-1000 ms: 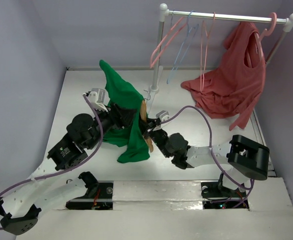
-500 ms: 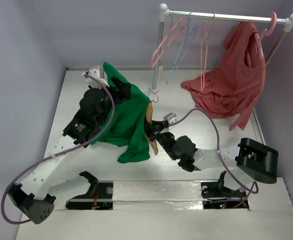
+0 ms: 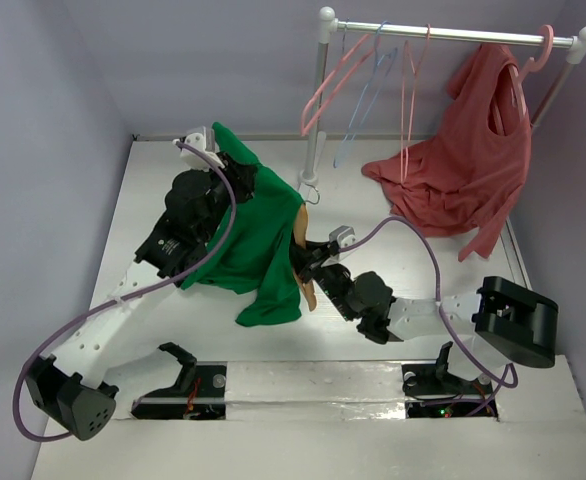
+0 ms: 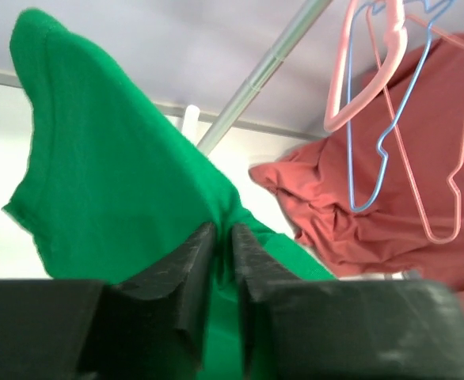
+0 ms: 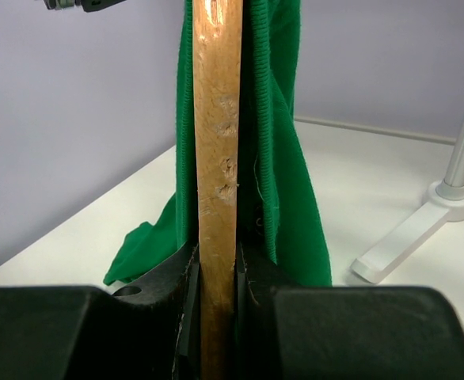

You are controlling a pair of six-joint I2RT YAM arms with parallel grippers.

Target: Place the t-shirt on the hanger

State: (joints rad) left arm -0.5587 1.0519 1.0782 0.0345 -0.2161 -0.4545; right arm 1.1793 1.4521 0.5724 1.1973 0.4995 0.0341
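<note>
The hanger (image 3: 300,224) stands edge-on between the two arms, clamped low on its wooden body by the right end effector (image 3: 309,263), whose fingers are pressed tight against both faces of the wood (image 5: 216,158). From above, its long axis runs roughly from the near side of the bench (image 3: 443,262) toward the far side, and it is lifted off the surface. Its far end points toward the rack foot, and its near end pokes out below the cloth.

The shirt (image 3: 258,240) hangs almost wholly on the left side of the hanger, draped from a high point down to a loose tail near the bench's front. That high point is in the left end effector (image 3: 240,174), which sits up and to the far left of the hanger. Its fingers are closed to a thin slit with a fold of green cloth pinched between them (image 4: 224,237).

In the right wrist view, green cloth flanks the wood on both sides, with a ribbed hem just to its right. So the hanger seems partly inside the garment. The cloth's long fall runs near-parallel to the hanger. The left arm is the one placed to draw it across and over the far shoulder.
</note>
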